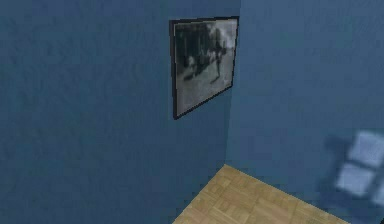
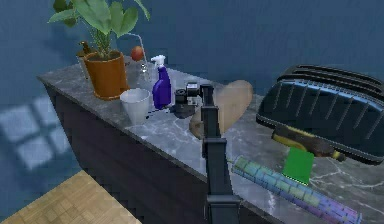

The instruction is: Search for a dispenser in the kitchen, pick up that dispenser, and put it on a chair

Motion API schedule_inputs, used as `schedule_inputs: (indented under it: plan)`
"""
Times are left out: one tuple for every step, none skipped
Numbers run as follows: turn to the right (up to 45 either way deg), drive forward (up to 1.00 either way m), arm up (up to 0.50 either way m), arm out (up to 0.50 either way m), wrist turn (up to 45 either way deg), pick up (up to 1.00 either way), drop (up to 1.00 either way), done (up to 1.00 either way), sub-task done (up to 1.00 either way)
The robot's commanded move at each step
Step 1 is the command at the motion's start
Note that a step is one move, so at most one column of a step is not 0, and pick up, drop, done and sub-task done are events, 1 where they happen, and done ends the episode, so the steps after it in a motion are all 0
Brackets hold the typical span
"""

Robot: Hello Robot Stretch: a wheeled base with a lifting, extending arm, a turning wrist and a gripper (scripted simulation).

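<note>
- Landmark: the terracotta pot (image 2: pixel 105 72) with a broad-leaved green plant, standing at the arm side view's left end of a grey marbled counter (image 2: pixel 68 84).
- Task item: the purple spray-bottle dispenser (image 2: pixel 161 88) with a white trigger head stands upright on the counter, just to the right of the pot.
- A white cup (image 2: pixel 135 103) stands below and right of the pot, near the dispenser's base.
- My dark square arm (image 2: pixel 216 160) rises from the bottom edge, to the right of the pot, and reaches over the counter.
- My gripper (image 2: pixel 188 104) sits right of the pot, just beyond the dispenser. Whether it touches the dispenser cannot be determined.
- Jaw state: cannot be determined. Items stand on the counter behind my fingers, so I cannot tell whether I hold anything.
- A tan rounded loaf-shaped object (image 2: pixel 235 100) lies further right of the pot, behind my arm.
- A black ribbed toaster (image 2: pixel 325 105) stands well to the right of the pot, at the counter's far end.
</note>
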Motion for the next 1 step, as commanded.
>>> schedule_inputs:
  plan:
    - [0.0, 0.00, 0.00, 0.00, 0.0, 1.00, 0.00, 0.00, 0.00]
